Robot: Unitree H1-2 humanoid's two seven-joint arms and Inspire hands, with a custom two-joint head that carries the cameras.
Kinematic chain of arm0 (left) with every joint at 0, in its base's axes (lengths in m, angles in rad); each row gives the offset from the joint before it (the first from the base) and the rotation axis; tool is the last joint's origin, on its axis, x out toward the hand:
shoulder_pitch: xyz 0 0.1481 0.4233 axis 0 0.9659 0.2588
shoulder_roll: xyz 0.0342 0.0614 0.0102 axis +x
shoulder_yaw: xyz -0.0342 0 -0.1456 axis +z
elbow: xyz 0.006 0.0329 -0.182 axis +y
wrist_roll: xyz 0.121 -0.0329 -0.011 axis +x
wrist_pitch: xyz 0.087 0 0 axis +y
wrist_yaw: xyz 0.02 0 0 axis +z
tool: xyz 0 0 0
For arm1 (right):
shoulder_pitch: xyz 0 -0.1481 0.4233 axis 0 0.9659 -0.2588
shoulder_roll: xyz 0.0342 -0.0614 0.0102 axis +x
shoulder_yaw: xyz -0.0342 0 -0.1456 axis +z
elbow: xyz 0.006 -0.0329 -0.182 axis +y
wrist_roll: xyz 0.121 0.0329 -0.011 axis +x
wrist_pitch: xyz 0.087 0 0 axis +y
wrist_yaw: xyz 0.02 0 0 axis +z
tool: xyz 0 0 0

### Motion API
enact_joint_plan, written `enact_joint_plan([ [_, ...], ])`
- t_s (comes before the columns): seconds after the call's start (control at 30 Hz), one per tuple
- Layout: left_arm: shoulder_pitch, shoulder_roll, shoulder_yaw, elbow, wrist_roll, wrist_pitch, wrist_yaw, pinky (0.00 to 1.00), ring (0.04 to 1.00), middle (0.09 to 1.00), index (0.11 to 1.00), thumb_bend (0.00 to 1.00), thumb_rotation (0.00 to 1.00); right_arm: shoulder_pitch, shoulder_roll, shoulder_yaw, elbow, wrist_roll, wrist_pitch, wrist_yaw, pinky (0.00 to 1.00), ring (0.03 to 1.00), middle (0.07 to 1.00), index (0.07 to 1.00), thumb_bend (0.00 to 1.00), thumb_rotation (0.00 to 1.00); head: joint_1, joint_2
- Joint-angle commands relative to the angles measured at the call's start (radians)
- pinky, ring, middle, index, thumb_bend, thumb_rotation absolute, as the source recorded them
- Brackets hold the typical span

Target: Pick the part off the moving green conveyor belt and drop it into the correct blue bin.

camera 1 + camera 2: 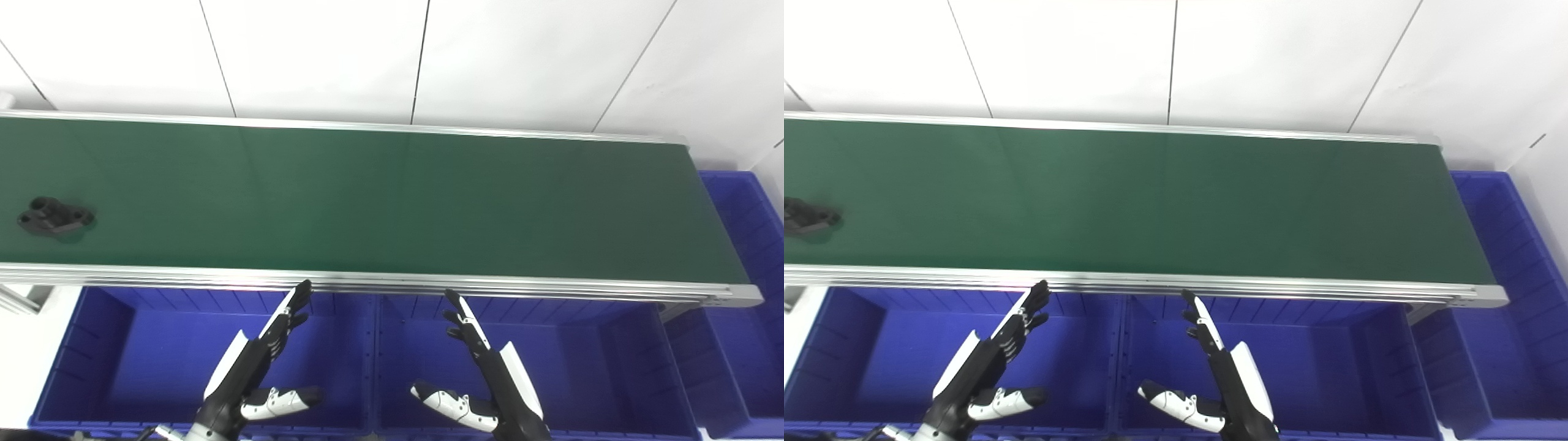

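**Hands wait as part rides in**

Both hands sit nearest the left eye view's camera: the left hand [260,361] and right hand [484,367] hover over the blue bins, fingers straight and spread, thumbs out, holding nothing. Beyond them runs the long green conveyor belt [367,196]; the small black moulded part [55,217] lies at its far left end.

From the right eye view, that part is barely inside the frame edge. Below the belt, the left blue plastic bin [894,361] and the middle blue plastic bin [1323,361] look empty; a third blue bin [1513,275] stands past the belt's right end.

Judging by this, the waiting step is in hand; next, a timed reach onto the belt.
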Motion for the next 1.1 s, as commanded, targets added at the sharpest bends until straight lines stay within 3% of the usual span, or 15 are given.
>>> enact_joint_plan([
  [0.0, -0.008, 0.010, -0.010, -0.004, -0.023, -0.018, 0.003, 0.94, 1.000, 1.000, 1.000, 0.70, 0.60, 0.001, 0.010, -0.003, -0.012, 0.002, -0.062, -0.021, 0.86, 0.939, 0.989, 1.000, 0.65, 0.56, -0.001, 0.000],
  [0.73, -0.074, 0.004, -0.007, 0.069, -0.035, -0.003, 0.027, 0.92, 0.993, 1.000, 1.000, 0.67, 0.54, -0.062, 0.027, 0.007, 0.088, -0.026, -0.058, -0.045, 0.85, 0.924, 0.988, 1.000, 0.62, 0.58, 0.050, -0.010],
  [0.87, -0.084, -0.008, -0.016, 0.093, -0.021, -0.006, 0.036, 0.92, 0.989, 1.000, 1.000, 0.67, 0.52, -0.078, 0.010, 0.003, 0.122, -0.019, -0.077, -0.045, 0.84, 0.928, 0.995, 1.000, 0.62, 0.58, 0.172, -0.041],
  [0.9, -0.087, -0.012, -0.021, 0.103, -0.010, -0.013, 0.039, 0.92, 0.987, 1.000, 1.000, 0.68, 0.52, -0.080, 0.002, 0.000, 0.135, -0.010, -0.095, -0.046, 0.84, 0.932, 0.998, 1.000, 0.61, 0.57, 0.249, -0.069],
  [0.93, -0.089, -0.014, -0.026, 0.112, 0.003, -0.019, 0.042, 0.91, 0.983, 1.000, 1.000, 0.69, 0.52, -0.081, -0.004, -0.003, 0.145, -0.004, -0.108, -0.047, 0.84, 0.937, 0.999, 1.000, 0.60, 0.57, 0.265, -0.076],
  [0.97, -0.090, -0.018, -0.030, 0.121, 0.022, -0.025, 0.050, 0.90, 0.975, 1.000, 1.000, 0.71, 0.53, -0.081, -0.011, -0.007, 0.155, 0.002, -0.120, -0.047, 0.84, 0.941, 1.000, 1.000, 0.60, 0.57, 0.336, -0.111],
  [1.07, -0.094, -0.027, -0.046, 0.142, 0.051, -0.036, 0.065, 0.86, 0.964, 1.000, 0.987, 0.75, 0.53, -0.085, -0.027, -0.018, 0.181, 0.016, -0.162, -0.048, 0.87, 0.952, 1.000, 1.000, 0.59, 0.60, 0.410, -0.142],
])
